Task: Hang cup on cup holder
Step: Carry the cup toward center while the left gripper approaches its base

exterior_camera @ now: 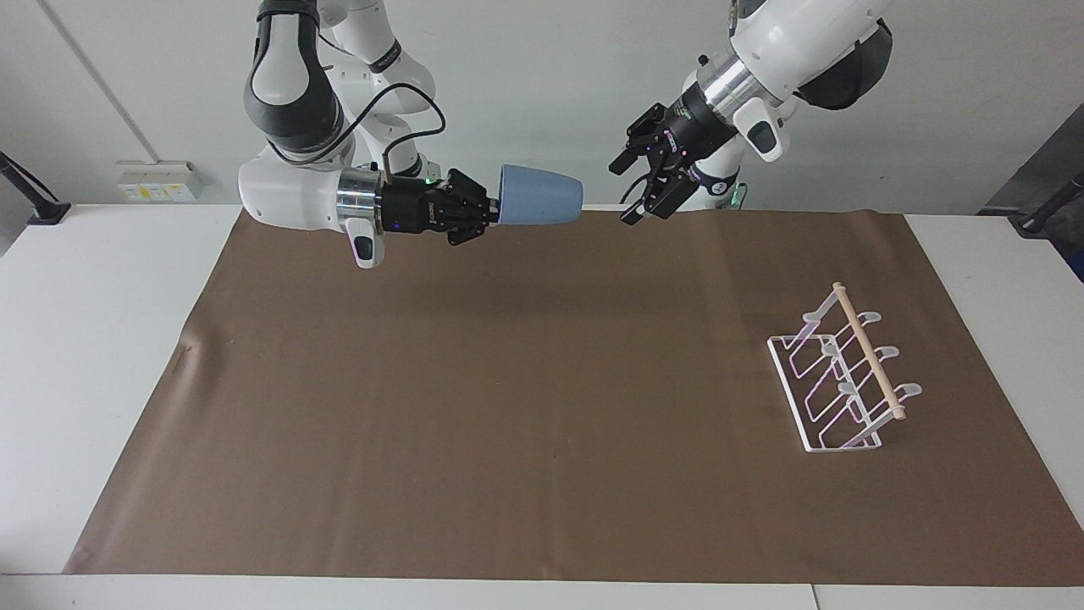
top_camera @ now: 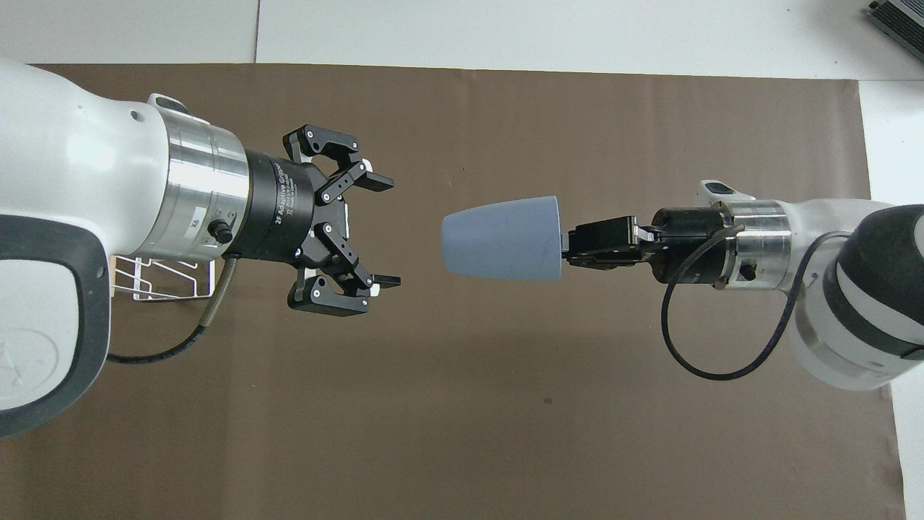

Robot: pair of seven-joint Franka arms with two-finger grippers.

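Observation:
The light blue cup (exterior_camera: 539, 196) (top_camera: 502, 238) hangs on its side in the air over the brown mat's middle, well away from the robots' edge. My right gripper (exterior_camera: 494, 211) (top_camera: 570, 245) is shut on its rim, and its base points toward the left arm. My left gripper (exterior_camera: 635, 191) (top_camera: 386, 231) is open and faces that base across a short gap, touching nothing. The white wire cup holder (exterior_camera: 847, 373) with its wooden dowel stands bare on the mat at the left arm's end. In the overhead view the left arm hides most of the cup holder (top_camera: 166, 278).
A brown mat (exterior_camera: 508, 424) covers most of the white table (exterior_camera: 93, 339). A dark device (top_camera: 899, 18) sits at the table corner farthest from the robots, at the right arm's end.

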